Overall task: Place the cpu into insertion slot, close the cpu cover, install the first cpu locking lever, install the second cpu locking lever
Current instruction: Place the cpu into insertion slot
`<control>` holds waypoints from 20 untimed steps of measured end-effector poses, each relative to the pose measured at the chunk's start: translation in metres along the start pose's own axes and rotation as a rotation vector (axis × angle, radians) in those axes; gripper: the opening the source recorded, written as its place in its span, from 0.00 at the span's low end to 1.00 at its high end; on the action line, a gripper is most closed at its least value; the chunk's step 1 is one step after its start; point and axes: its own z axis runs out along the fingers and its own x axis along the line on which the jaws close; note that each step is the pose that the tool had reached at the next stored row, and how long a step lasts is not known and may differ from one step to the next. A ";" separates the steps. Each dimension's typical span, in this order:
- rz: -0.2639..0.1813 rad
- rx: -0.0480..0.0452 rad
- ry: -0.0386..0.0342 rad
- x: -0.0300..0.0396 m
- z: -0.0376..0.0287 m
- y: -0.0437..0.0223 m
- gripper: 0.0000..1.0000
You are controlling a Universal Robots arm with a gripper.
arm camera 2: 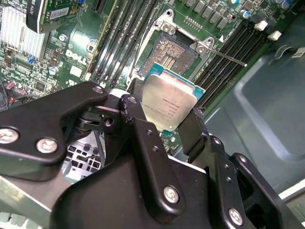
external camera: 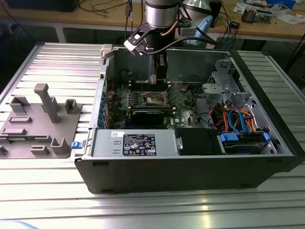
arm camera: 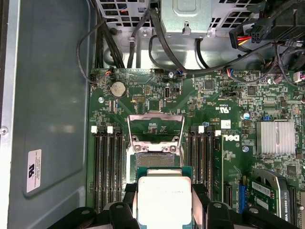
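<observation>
Gripper [arm camera 2: 164, 117] sits upper centre of the exterior view, down inside the open computer case [external camera: 190, 167], with its black fingers [arm camera 2: 138, 119] closed partway onto the cpu [arm camera 2: 171, 95]. They pinch it by two opposite edges, silvery top facing the cameras. In both wrist views the cpu hangs over the near edge of the insertion slot [arm camera 2: 167, 52], not seated and apparently clear of it. How much gap is left underneath can't be told. The cpu cover [arm camera: 156, 116] is tipped up off the slot and open, and one thin locking lever [arm camera 2: 228, 58] is swung out over the green circuit board [arm camera: 209, 100]. Whether it is the first or second lever can't be told. Handling, as a judgement: the chip is light, rigid, flat and thin. The metal lid is smooth and could slip in a weak pinch, so an edge grip like this looks right, keeping off the underside. The slot contacts are likely delicate, so a tilted or off-square drop could damage them, and it needs to go down flat and aligned. Hidden: the cpu underside, and the near part of the slot covered by the chip in the first wrist view. Corner marks and edge notches are too small to make out. In the exterior view the slot area is mostly in view, but small and blurry. A grey fixture tray [external camera: 43, 119] lies on the exterior view's left, well apart
</observation>
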 end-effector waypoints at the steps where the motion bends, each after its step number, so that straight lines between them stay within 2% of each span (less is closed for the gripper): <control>1: 0.000 0.0000 0.0000 0.0000 0.0000 0.0000 0.54; 14: 0.000 0.0001 -0.0004 0.0001 0.0006 0.0000 0.54; 20: 0.000 0.0002 -0.0007 0.0024 0.0113 -0.0009 0.54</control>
